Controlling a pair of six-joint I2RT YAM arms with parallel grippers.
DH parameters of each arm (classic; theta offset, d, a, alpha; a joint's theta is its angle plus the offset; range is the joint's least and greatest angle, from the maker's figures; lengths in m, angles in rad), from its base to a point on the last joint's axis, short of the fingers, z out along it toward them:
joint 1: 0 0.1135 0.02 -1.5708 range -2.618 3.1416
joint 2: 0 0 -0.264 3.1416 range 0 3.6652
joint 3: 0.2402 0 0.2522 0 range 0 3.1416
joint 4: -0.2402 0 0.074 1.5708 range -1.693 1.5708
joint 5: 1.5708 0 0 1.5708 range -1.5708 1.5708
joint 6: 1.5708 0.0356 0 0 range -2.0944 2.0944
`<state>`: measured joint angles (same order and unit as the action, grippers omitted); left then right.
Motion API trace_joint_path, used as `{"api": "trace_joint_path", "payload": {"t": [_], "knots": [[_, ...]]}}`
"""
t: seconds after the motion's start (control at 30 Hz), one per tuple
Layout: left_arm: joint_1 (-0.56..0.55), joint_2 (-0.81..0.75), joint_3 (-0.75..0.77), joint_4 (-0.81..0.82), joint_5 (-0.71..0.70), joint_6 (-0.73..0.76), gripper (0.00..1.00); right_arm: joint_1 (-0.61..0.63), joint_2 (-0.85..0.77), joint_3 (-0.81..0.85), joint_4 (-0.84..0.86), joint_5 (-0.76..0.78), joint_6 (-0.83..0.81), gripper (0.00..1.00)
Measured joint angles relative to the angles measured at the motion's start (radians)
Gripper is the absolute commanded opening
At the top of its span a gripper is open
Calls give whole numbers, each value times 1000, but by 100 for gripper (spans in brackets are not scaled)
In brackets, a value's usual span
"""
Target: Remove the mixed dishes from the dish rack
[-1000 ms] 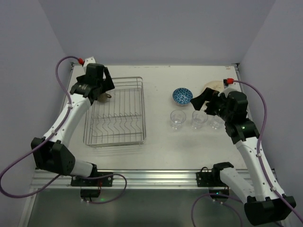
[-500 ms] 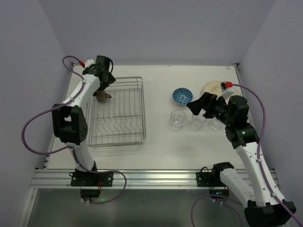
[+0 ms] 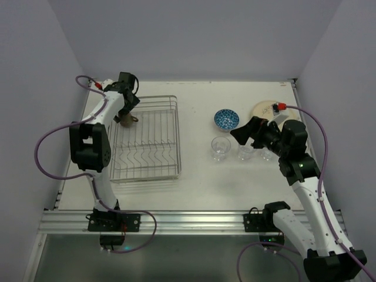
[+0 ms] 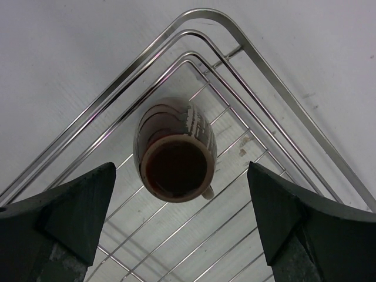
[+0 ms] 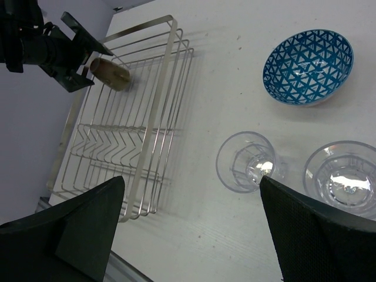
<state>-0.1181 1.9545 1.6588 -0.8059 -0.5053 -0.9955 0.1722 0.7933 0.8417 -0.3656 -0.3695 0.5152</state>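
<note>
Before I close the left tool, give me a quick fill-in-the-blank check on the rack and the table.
The only dish in the rack is a brown ____. The left tool, aimed at it, is not shut but ____. The bowl on the table is patterned in ____. The right tool holds ____.
Missing words: mug; open; blue; nothing.
</note>
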Motion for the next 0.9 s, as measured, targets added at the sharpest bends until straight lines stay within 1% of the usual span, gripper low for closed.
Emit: {"api": "trace_joint_path", "payload": {"t": [0.1, 0.17, 0.7, 0.83, 0.9], "knots": [[8, 19, 0, 0, -4, -13, 95, 0, -6, -4, 6, -10, 1, 99], [11, 28, 0, 1, -4, -18, 91, 3, -10, -14, 15, -20, 2, 99], [12, 82, 0, 4, -6, -61, 84, 5, -11, -32, 18, -38, 2, 99], [12, 89, 0, 4, -7, -66, 79, 5, -11, -34, 21, -39, 2, 99], [12, 90, -1, 4, -8, -69, 73, 6, -11, -37, 23, -41, 1, 99]]}}
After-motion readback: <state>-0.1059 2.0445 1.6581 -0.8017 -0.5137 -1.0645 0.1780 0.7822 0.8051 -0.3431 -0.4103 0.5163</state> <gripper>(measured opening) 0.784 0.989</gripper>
